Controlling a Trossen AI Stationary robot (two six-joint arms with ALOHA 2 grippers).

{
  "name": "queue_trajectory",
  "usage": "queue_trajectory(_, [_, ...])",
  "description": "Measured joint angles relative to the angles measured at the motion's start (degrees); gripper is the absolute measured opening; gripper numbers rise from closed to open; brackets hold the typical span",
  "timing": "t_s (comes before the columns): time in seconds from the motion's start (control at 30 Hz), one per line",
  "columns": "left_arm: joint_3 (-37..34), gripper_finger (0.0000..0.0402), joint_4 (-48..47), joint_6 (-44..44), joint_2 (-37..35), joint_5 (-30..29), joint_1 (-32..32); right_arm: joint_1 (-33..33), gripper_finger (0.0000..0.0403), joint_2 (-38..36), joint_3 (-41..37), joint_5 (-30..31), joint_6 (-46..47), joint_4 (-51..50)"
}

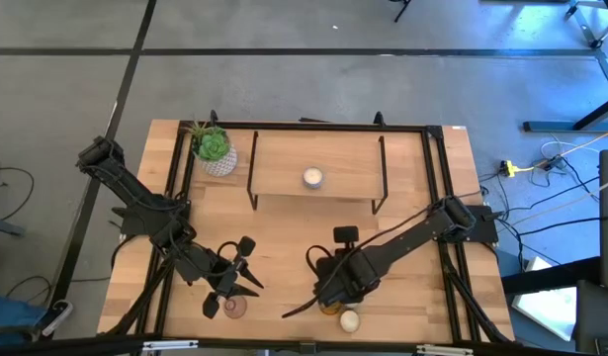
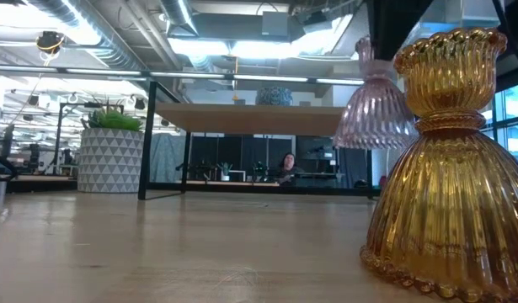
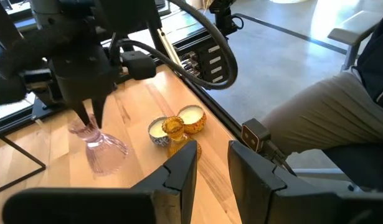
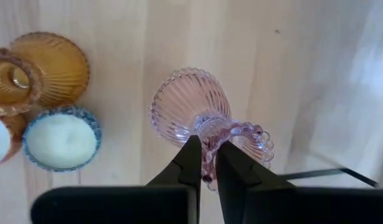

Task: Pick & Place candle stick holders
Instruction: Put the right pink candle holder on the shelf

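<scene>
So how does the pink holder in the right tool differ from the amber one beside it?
The pink holder is clamped at its rim by the right tool; the amber holder is untouched. The pink holder hangs clear of the table, while the amber holder stands on it. Both are ribbed glass with flared bases and narrow necks. The left tool is open nearby.

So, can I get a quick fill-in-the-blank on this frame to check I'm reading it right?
1. The right gripper is shut on a ___ candle stick holder.
2. The ribbed holder nearest the low camera is ___ glass.
3. The left gripper holds nothing; its fingers are ___.
4. The triangle-patterned pot holds a green ___.

Missing words: pink; amber; open; plant.
</scene>
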Motion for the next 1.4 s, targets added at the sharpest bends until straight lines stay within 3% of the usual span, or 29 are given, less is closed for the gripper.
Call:
queue_trajectory(0.37, [0.0, 0.0086, 0.0, 0.0, 0.0, -0.02, 0.0, -0.98, 0.0026, -0.44, 6.82, 0.88, 0.34, -2.94])
queue_trajectory(0.97, [0.0, 0.0086, -0.02, -0.02, 0.0, -0.02, 0.0, -9.29, 0.0026, -0.5, 17.37, 1.91, -11.26, -3.0])
queue_trajectory(1.4, [0.0, 0.0086, -0.17, -0.5, 0.0, 0.02, -0.02, -15.44, 0.0026, -9.97, 17.58, 0.4, -12.47, -3.03])
